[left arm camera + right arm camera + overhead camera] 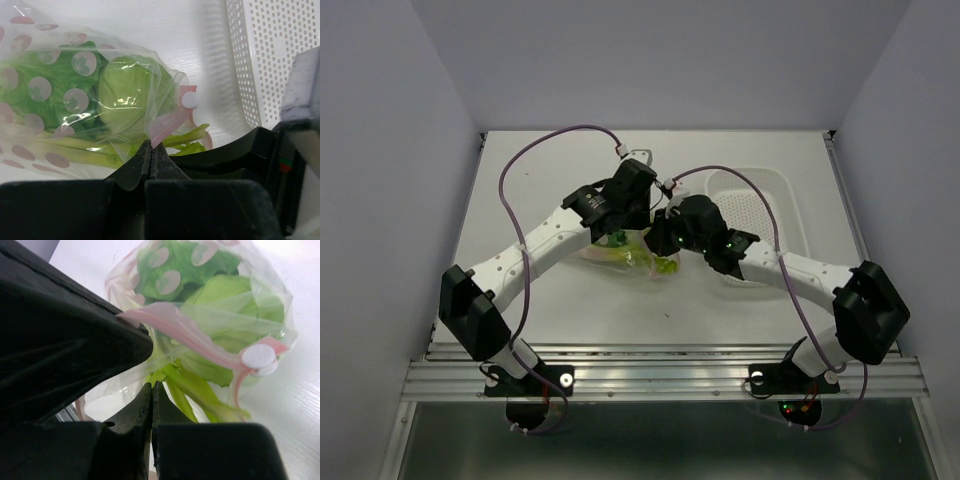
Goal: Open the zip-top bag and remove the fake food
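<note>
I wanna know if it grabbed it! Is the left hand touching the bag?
Touching. The left wrist view shows the left hand pinched shut on the zip-top bag, right by its pink zip strip.

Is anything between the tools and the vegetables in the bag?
Yes. The clear bag wraps the cabbage; the left tool and right tool only pinch its plastic near the mouth, where stalk tips poke out.

Shows the left gripper (pixel 618 238) and right gripper (pixel 661 240) close together at the middle of the table (pixel 570 320), both lowered onto the bag (pixel 634 258). Hides the jaws from above. Shows green food (pixel 666 267) through the clear plastic just below the right gripper. Places a white basket (pixel 772 190) right of the grippers, at the table's far right.
</note>
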Tool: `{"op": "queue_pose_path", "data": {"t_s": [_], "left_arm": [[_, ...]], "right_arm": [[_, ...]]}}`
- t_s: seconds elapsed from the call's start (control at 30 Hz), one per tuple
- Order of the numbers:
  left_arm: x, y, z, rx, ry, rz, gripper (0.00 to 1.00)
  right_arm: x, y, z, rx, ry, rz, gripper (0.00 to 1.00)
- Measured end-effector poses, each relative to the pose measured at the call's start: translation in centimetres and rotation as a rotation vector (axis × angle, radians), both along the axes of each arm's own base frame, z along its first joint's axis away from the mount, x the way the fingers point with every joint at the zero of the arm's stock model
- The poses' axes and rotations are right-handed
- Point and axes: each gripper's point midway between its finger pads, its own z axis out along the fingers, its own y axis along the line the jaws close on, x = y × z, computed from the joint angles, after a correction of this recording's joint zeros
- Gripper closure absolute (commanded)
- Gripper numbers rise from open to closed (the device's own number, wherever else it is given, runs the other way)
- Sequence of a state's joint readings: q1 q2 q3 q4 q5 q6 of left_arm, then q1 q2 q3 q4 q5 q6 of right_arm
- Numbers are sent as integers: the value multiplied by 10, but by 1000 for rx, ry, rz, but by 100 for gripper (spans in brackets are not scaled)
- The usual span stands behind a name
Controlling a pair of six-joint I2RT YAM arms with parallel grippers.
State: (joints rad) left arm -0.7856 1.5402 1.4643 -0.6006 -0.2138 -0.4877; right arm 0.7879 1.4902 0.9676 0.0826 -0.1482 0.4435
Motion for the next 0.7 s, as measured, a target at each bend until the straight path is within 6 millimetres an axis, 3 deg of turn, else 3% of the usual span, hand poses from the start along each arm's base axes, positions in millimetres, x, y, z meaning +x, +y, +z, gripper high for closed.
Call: {"op": "queue_pose_path", "data": {"t_s": [0.17,0.43,0.7], "left_arm": [[-2,2,1,-4,-7,1,100],[-1,7,1,-1,-25,16,100],[-2,8,-4,4,-23,16,100]], "right_arm": [[8,-7,19,-35,-42,-38,99],[7,-33,33,-96,-79,-110,99],[4,-49,67,-97,-151,-137,99]]}}
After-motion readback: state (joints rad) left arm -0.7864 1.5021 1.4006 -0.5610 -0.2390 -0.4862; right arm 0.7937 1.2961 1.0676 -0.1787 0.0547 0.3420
